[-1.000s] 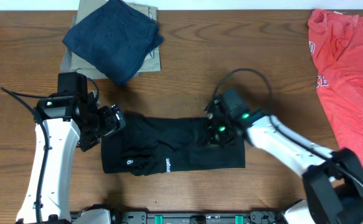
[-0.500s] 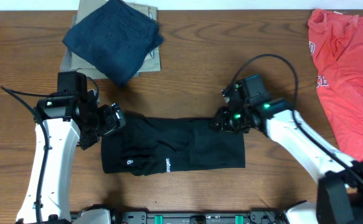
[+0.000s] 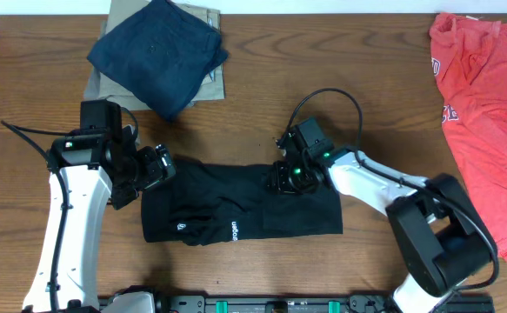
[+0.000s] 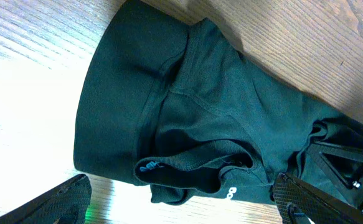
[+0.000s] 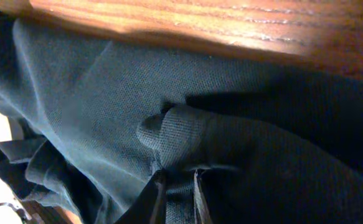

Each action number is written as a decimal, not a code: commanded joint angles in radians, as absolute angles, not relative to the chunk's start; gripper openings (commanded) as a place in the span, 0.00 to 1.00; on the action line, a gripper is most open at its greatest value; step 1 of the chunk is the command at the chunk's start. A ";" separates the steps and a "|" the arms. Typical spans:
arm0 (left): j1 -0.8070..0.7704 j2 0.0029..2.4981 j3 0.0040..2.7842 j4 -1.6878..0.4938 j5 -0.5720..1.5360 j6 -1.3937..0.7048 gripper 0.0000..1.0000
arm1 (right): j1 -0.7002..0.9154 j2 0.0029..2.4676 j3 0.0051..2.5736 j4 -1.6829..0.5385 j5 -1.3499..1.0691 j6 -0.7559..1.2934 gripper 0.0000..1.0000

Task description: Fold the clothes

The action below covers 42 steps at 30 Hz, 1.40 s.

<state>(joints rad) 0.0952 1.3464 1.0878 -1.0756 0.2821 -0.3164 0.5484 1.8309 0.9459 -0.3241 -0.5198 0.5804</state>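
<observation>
The black shirt (image 3: 236, 213) lies folded into a wide band at the table's middle front, with its white lettering near the front edge. My left gripper (image 3: 155, 169) is open at the shirt's left end. In the left wrist view its fingers straddle the shirt (image 4: 200, 118) from above and the gripper (image 4: 181, 186) holds nothing. My right gripper (image 3: 281, 179) sits on the shirt's upper edge near the middle. In the right wrist view it (image 5: 178, 177) is starting to open at a small raised fold of the shirt (image 5: 106, 93).
A navy folded garment (image 3: 157, 52) lies on a khaki one (image 3: 211, 85) at the back left. A red shirt (image 3: 488, 96) with white print lies at the right edge. Bare wooden table (image 3: 366, 78) lies behind the black shirt.
My right gripper swung out to the right, then moved left along the shirt's upper edge and is now opening near the middle. The left arm has not moved.
</observation>
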 commanded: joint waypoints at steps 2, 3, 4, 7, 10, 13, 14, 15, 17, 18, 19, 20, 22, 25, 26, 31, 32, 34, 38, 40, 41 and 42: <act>0.092 1.345 1.083 -1.083 0.276 -0.307 0.95 | 0.536 1.818 0.966 -0.326 -0.532 0.585 0.21; 0.092 1.345 1.083 -1.082 0.276 -0.307 0.95 | 0.528 1.802 0.973 -0.334 -0.532 0.575 0.26; 0.092 1.345 1.083 -1.082 0.276 -0.307 0.95 | 0.519 1.781 0.981 -0.344 -0.532 0.562 0.32; 0.092 1.345 1.083 -1.081 0.276 -0.307 0.95 | 0.489 1.702 1.013 -0.399 -0.531 0.514 0.72; 0.092 1.345 1.083 -1.084 0.276 -0.307 0.95 | 0.455 1.616 1.047 -0.463 -0.524 0.456 0.99; 0.092 1.345 1.083 -1.084 0.259 -0.275 0.95 | 0.404 1.525 1.074 -0.538 -0.469 0.439 0.99; 0.092 1.345 1.083 -1.085 0.223 -0.273 0.95 | 0.380 1.490 1.079 -0.571 -0.430 0.439 0.99; 0.092 1.345 1.083 -1.088 0.189 -0.274 0.95 | 0.359 1.465 1.080 -0.595 -0.395 0.439 0.99; 0.093 1.345 1.083 -1.096 0.124 -0.274 0.95 | 0.308 1.414 1.080 -0.655 -0.305 0.439 0.99; 0.093 1.345 1.083 -1.098 0.106 -0.274 0.95 | 0.276 1.390 1.080 -0.691 -0.249 0.440 0.99; 0.094 1.345 1.083 -1.098 0.095 -0.274 0.95 | 0.242 1.371 1.080 -0.724 -0.192 0.440 0.99; 0.095 1.345 1.083 -1.096 0.091 -0.274 0.95 | 0.208 1.356 1.080 -0.752 -0.139 0.440 0.99; 0.096 1.345 1.083 -1.086 0.091 -0.282 0.95 | 0.149 1.339 1.080 -0.796 -0.059 0.440 0.99; 0.096 1.345 1.083 -1.054 0.091 -0.282 0.95 | 0.067 1.335 1.079 -0.834 0.071 0.439 0.99; 0.096 1.345 1.083 -1.044 0.091 -0.282 0.95 | 0.049 1.336 1.079 -0.841 0.113 0.439 0.99; 0.096 1.345 1.083 -1.004 0.000 -0.291 0.95 | -0.102 1.337 1.079 -0.869 0.213 0.444 0.99; 0.097 1.346 1.083 -1.003 -0.023 -0.306 0.95 | -0.133 1.337 1.079 -0.868 0.195 0.446 0.99; 0.106 1.346 1.083 -1.003 -0.054 -0.332 0.95 | -0.198 1.337 1.079 -0.867 0.154 0.448 0.99; 0.143 1.347 1.083 -0.986 -0.063 -0.334 0.95 | -0.287 1.337 1.079 -0.892 0.084 0.448 0.99; 0.169 1.347 1.083 -0.976 -0.061 -0.334 0.95 | -0.299 1.337 1.079 -0.911 0.078 0.448 0.99; 0.182 1.347 1.083 -0.973 -0.060 -0.335 0.95 | -0.301 1.337 1.079 -0.920 0.078 0.448 0.99; 0.192 1.347 1.083 -0.973 -0.059 -0.335 0.95 | -0.300 1.337 1.079 -0.921 0.077 0.448 0.99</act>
